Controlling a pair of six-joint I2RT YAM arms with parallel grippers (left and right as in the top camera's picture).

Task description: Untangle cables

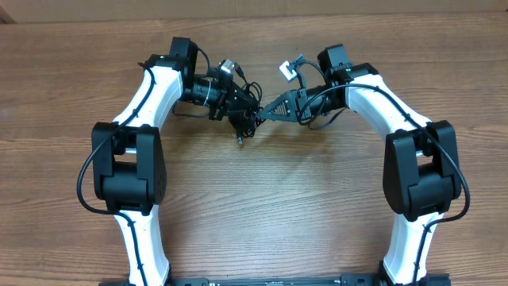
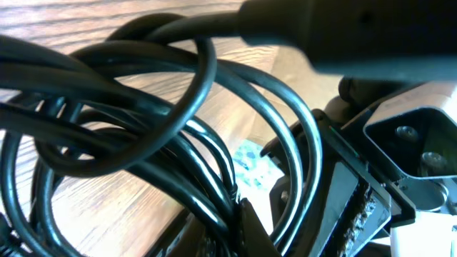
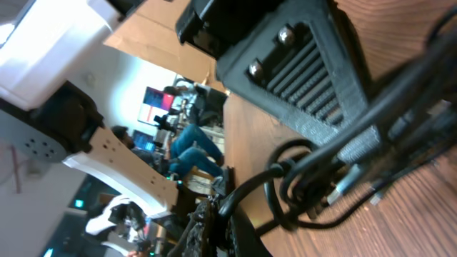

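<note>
Gripping the cables (image 1: 244, 114) from one side, the left gripper (image 1: 236, 110) has its jaws pressed together on the black knot, which is held above the wooden table (image 1: 262, 206) between the two arms' tips. Opposite it, on the other side of the knot, the right gripper (image 1: 267, 110) is drawn to a narrow point with its jaws closed against the outermost loops; I cannot tell whether a strand is actually pinched there. A wrist camera sits beyond the knot on the right arm's side, and another beyond it on the left arm's side. A short end (image 1: 238, 137) hangs off the knot's near side. From the left wrist, thick overlapping loops (image 2: 143, 143) fill the view, crossing over one another above the wood grain. From the right wrist, a ribbed finger (image 3: 307, 71) stands over several strands (image 3: 285, 178) — they curl and run past its face, just beside it
</note>
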